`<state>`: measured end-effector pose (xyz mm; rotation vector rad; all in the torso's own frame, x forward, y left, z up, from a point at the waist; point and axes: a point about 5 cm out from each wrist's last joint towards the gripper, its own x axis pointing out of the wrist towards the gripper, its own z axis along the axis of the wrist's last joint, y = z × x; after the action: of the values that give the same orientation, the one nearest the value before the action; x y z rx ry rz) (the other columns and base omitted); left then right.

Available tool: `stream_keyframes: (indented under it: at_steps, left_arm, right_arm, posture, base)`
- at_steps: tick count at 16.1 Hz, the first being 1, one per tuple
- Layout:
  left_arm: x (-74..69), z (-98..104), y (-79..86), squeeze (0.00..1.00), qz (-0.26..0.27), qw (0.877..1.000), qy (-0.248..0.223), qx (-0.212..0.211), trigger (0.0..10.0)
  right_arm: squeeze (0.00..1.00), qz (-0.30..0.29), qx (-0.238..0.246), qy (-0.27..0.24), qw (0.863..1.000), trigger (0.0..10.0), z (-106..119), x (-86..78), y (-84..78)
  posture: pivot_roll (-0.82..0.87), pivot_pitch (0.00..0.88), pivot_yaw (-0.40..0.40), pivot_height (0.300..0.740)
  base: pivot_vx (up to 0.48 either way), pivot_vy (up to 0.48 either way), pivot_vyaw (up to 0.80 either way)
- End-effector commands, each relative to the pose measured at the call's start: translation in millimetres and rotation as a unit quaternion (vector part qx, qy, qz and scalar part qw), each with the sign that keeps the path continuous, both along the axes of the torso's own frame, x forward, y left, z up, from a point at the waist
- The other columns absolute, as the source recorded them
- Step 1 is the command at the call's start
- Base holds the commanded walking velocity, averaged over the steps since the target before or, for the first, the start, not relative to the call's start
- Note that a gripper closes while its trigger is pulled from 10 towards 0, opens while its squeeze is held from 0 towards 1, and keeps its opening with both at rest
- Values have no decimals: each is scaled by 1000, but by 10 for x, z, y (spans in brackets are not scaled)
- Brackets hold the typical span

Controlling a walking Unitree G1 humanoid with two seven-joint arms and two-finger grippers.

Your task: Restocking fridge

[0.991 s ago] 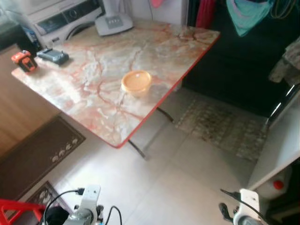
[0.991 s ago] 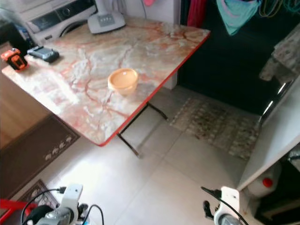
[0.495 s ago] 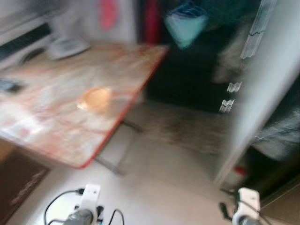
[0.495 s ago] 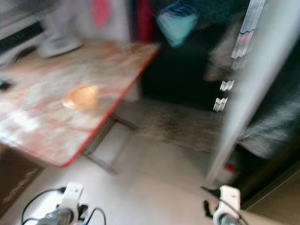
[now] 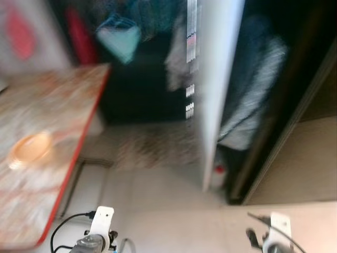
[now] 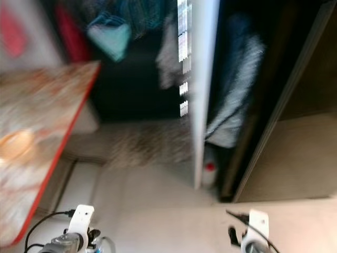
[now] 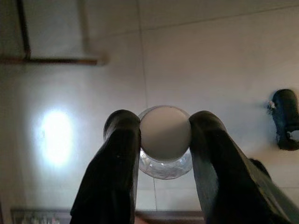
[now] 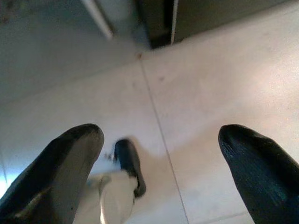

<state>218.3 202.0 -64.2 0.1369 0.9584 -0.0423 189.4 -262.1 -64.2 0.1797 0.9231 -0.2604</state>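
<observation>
Bottle (image 7: 164, 140), white-capped, clamped between left gripper (image 7: 163, 135) fingers; right gripper (image 8: 159, 154) spread wide, empty. View swung right since earlier: table (image 5: 37, 158) shifted left, white door (image 5: 216, 79) now central.

View blurred. Marble-patterned table (image 6: 37, 121) with a red edge stood at left, an orange bowl (image 6: 16, 143) on it. A teal cloth (image 6: 109, 36) hung above dark space beyond. A white door (image 6: 201, 89) stood edge-on at centre, a red-capped bottle (image 6: 209, 174) on the floor just beside its foot. A patterned mat (image 6: 147, 147) lay on pale tiles (image 6: 152, 211). Both silver arms' wrists showed at the bottom edge, left (image 6: 79, 232) and right (image 6: 253, 234).
</observation>
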Motion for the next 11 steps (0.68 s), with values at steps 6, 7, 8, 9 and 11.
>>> stream_keyframes:
  at_steps: [6,7,8,9,11]
  left_arm:
    - [-58,-21,66,0,70,997,-16,-15,10000]
    - [-98,-54,29,0,125,991,-12,-46,10000]
    - [-104,-61,12,0,123,991,-8,-50,10000]
    - [-117,-74,-23,0,130,990,-5,-58,10000]
    - [-152,-110,-123,0,129,990,4,-61,10000]
  right_arm:
    - [0,5,7,9,1000,10000,-35,-42,41]
    - [0,8,2,10,1000,10000,-29,-48,12]
    - [0,12,-2,12,1000,10000,-25,-51,-2]
    - [0,15,-7,13,1000,10000,-19,-61,-34]
    - [0,30,-27,23,999,10000,1,-103,-142]
  posture:
    - [-149,57,122,740]
    - [-154,59,108,740]
    - [-179,56,94,740]
    - [-195,52,74,740]
    - [-202,40,12,740]
  base:
    - [0,0,-727]
    - [0,0,-725]
    - [0,0,-725]
    - [0,0,-725]
    - [0,0,-725]
